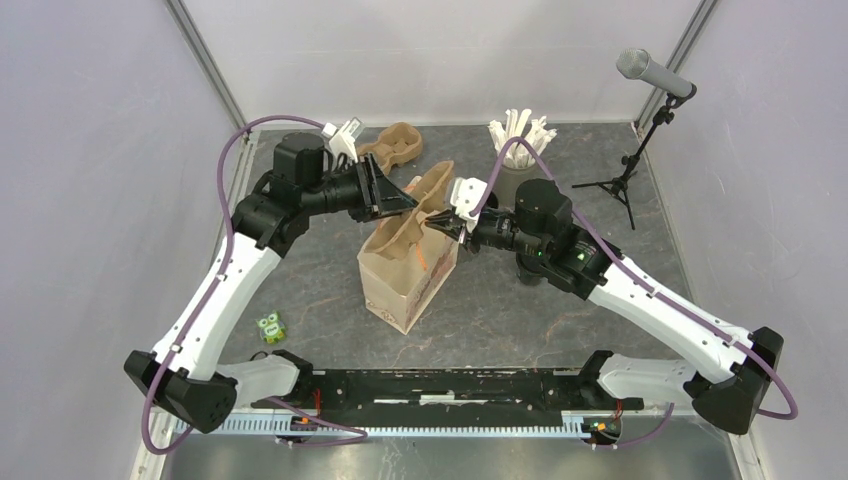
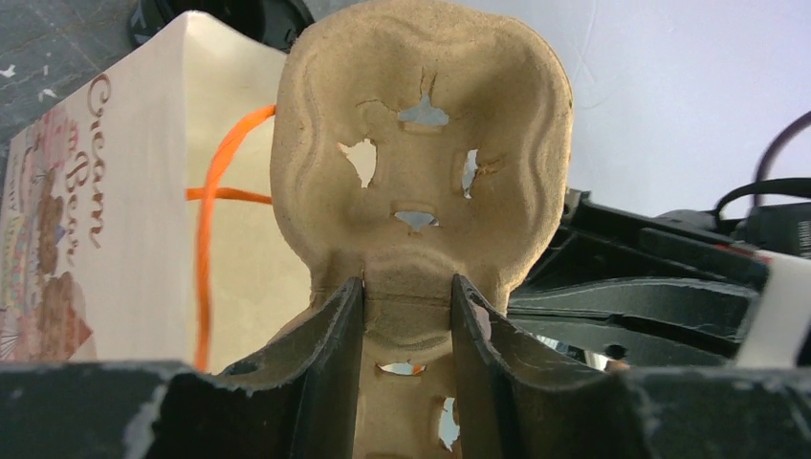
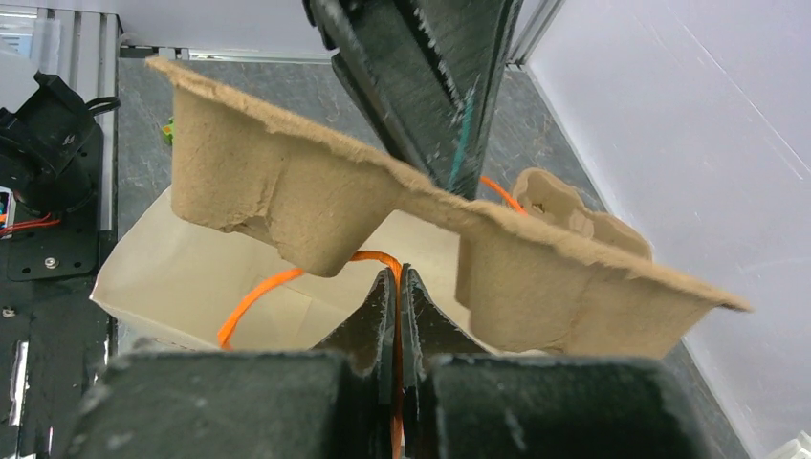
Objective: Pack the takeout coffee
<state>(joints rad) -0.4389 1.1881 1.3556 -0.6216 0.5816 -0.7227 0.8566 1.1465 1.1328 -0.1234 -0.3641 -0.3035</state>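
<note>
The takeout coffee shows partly, by the bag and under my right arm. A brown pulp two-cup carrier [image 1: 425, 200] hangs tilted over the open paper bag [image 1: 405, 285]. My left gripper [image 1: 398, 200] is shut on the carrier's narrow middle. In the left wrist view the gripper [image 2: 406, 306] pinches that waist, with the carrier [image 2: 421, 163] rising above it. My right gripper [image 1: 447, 228] is at the bag's right rim. In the right wrist view the gripper [image 3: 397, 287] is shut on the bag's orange handle [image 3: 268, 287], just under the carrier [image 3: 316, 201].
A second pulp carrier [image 1: 395, 140] lies at the back. A grey cup of white sticks [image 1: 515, 140] stands behind my right arm. A microphone stand [image 1: 640, 150] is at the back right. A small green toy [image 1: 271, 326] lies near the left arm's base.
</note>
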